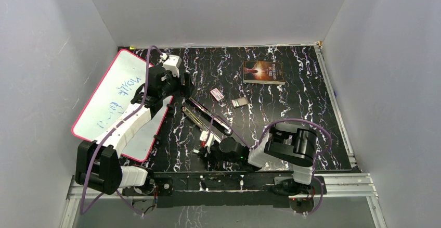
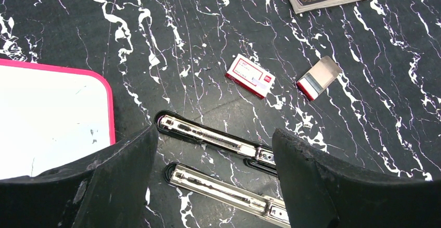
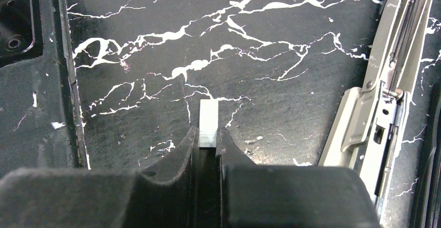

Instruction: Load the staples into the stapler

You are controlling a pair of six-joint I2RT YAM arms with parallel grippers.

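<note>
My right gripper pinched the staples, a short ribbed silvery strip, between matte black fingertips; my left gripper gaped wide above the long steel-railed stapler.

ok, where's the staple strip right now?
Right wrist view, centre: the staple strip is pinched between the fingertips of the right gripper, with the opened stapler at that view's right edge.

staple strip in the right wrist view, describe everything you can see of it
The short silvery-white strip of staples is a small flat metallic rectangle, finely ribbed at its near end. It seems to lie flat on the black white-veined tabletop, pointing away from the camera. The right pincer is shut on its near end, a black finger against each long side.
</note>
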